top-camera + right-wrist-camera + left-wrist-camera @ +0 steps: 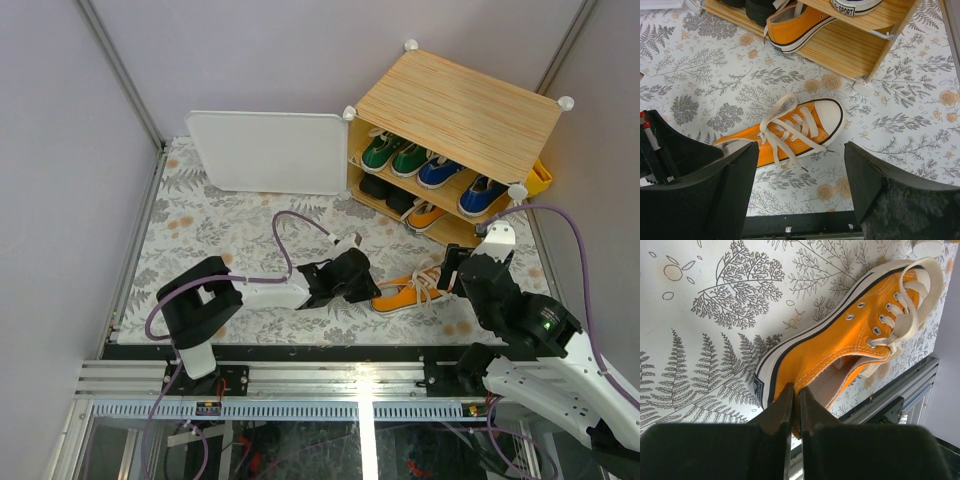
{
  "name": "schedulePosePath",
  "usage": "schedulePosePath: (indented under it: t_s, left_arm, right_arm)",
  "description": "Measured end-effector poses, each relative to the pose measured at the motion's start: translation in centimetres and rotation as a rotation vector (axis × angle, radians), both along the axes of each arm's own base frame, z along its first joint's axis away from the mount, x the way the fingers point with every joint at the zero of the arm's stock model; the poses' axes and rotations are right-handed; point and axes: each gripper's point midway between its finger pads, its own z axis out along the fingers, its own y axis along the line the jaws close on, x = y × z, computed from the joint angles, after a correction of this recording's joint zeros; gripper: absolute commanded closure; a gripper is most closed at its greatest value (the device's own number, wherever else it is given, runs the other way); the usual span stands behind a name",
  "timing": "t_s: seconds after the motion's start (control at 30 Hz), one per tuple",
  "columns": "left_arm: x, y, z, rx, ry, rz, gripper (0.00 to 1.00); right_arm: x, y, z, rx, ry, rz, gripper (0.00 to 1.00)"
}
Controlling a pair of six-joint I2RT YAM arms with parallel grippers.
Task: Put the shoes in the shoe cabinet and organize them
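Note:
An orange sneaker point(405, 293) with white laces lies on the floral mat near the front edge. My left gripper point(362, 283) is shut on its heel collar; the left wrist view shows the fingers point(785, 410) pinching the orange canvas point(840, 340). My right gripper point(462, 268) is open and empty, hovering just right of the shoe's toe; the right wrist view shows the sneaker point(795, 132) between and beyond its jaws. The shoe cabinet point(460, 120) stands at the back right, its door point(268, 150) swung open. It holds green point(392, 155) and blue point(455, 180) sneakers, black shoes point(385, 192) and one orange sneaker point(425, 215).
The mat point(220, 240) ends at a black front rail point(300, 350). A yellow object point(540, 180) sits behind the cabinet's right side. Grey walls close in on the left, back and right. The lower shelf point(840, 47) has bare wood beside the stored orange sneaker point(797, 25).

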Motion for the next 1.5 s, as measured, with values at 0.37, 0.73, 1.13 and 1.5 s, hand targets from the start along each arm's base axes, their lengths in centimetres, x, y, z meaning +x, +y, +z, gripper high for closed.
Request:
schedulePosePath:
  t_s: [0.37, 0.73, 1.13, 1.5]
  left_arm:
    - [0.9, -1.4, 2.8, -0.014, 0.006, -0.015, 1.00]
    - [6.1, -1.6, 5.5, -0.059, -0.035, 0.062, 1.00]
    - [9.5, 0.0, 5.1, -0.054, -0.028, 0.142, 1.00]
    - [11.7, -3.0, 5.5, -0.116, 0.002, 0.181, 1.00]
  right_arm:
    - [0.0, 0.0, 0.2, 0.002, -0.004, -0.001, 0.24]
    - [0.1, 0.0, 0.9, 0.009, -0.016, 0.001, 0.24]
    - [0.2, 0.1, 0.8, -0.003, -0.009, 0.004, 0.24]
    - [0.5, 0.4, 0.7, -0.014, -0.005, 0.008, 0.23]
